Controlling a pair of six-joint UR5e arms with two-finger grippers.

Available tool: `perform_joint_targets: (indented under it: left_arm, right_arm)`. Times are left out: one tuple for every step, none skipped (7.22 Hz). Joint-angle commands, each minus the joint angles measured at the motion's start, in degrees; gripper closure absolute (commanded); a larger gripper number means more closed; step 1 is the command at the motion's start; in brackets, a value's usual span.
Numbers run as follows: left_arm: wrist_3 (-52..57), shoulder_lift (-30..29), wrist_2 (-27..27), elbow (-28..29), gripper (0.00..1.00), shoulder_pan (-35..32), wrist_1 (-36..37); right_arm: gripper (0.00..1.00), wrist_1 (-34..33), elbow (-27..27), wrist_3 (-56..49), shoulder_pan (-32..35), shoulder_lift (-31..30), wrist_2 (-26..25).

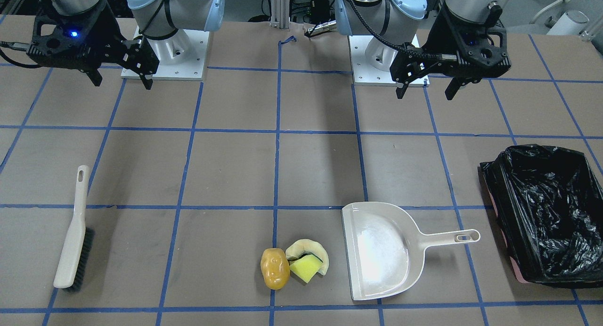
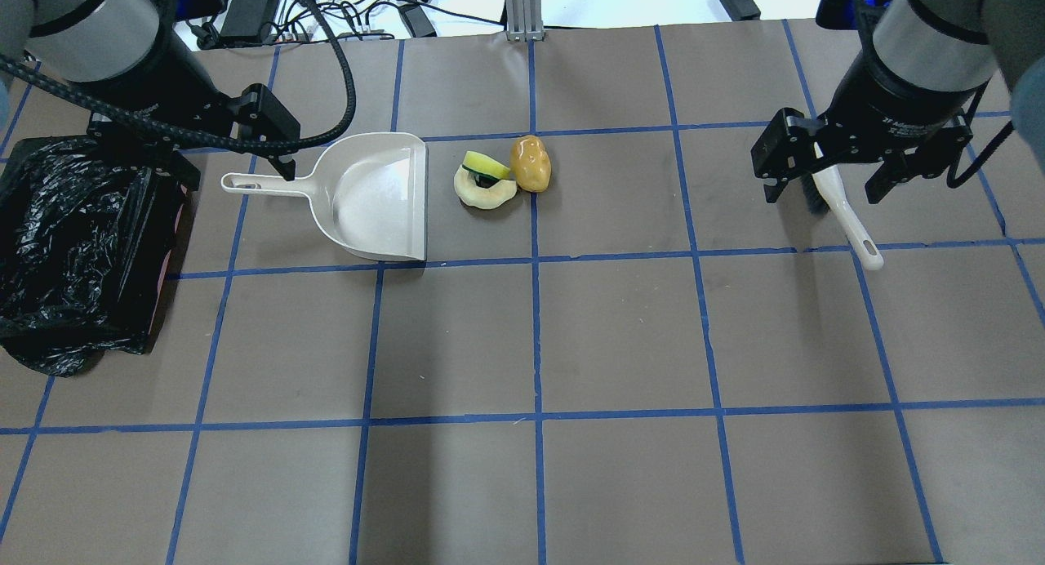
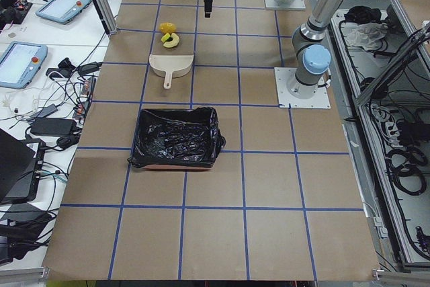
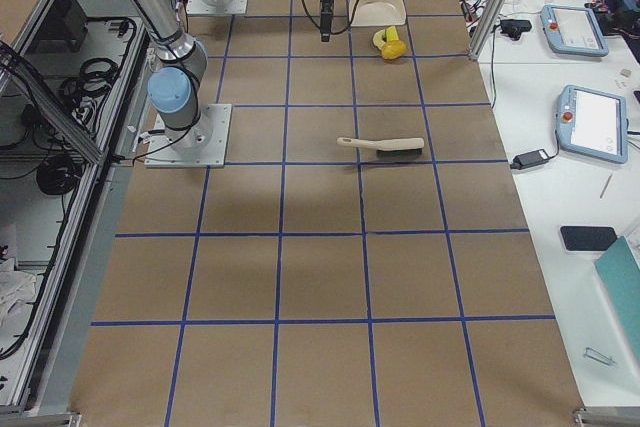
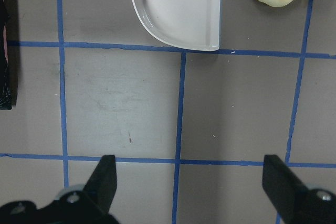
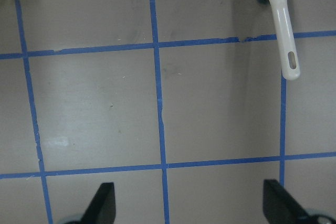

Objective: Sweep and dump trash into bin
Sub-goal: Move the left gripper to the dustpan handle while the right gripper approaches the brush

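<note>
The trash lies together on the table: an orange-yellow potato shape (image 1: 274, 268) (image 2: 531, 163), a pale cream curved slice (image 1: 307, 247) (image 2: 485, 194) and a yellow-green wedge (image 1: 305, 268) (image 2: 485, 164) resting on the slice. The bin (image 1: 494, 184) (image 2: 151, 246), lined with a black bag, stands at the table's end on my left. My left gripper (image 1: 426, 89) (image 2: 237, 175) is open and empty, high above bare table on my side of the dustpan. My right gripper (image 1: 122, 83) (image 2: 823, 196) is open and empty, high above bare table, away from the brush.
A beige dustpan (image 1: 384, 250) (image 2: 375, 197) lies between the trash and the bin, its mouth toward the trash. A beige hand brush (image 1: 73, 232) (image 2: 845, 222) lies on my right side. Blue tape lines grid the brown table.
</note>
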Motion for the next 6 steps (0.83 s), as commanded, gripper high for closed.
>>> perform_joint_targets:
  left_arm:
    - [9.56, -1.21, 0.50, 0.09, 0.00, 0.70, 0.44]
    - [18.74, -1.65, 0.67, 0.00, 0.00, 0.79, 0.44]
    - [27.71, -2.52, 0.76, 0.09, 0.00, 0.97, 0.79]
    - [34.06, -3.92, 0.59, 0.00, 0.00, 0.88, 2.45]
    - [41.35, -6.46, 0.50, 0.00, 0.00, 0.97, 4.99]
    - [55.95, -7.79, 0.67, 0.09, 0.00, 1.05, 5.45]
  right_arm:
    - [0.00, -0.76, 0.16, -3.70, -5.47, 0.40, -1.44]
    - [0.00, -1.28, 0.60, -8.15, -9.69, 1.27, -1.26]
    - [0.00, -2.42, 1.99, -10.98, -12.08, 2.76, -1.61]
    - [0.00, -5.74, 3.22, -11.61, -12.71, 3.99, -1.53]
    - [0.02, -11.08, 4.72, -15.53, -12.89, 6.18, -1.61]
    - [0.03, -16.44, 6.56, -19.23, -13.67, 9.07, -3.61]
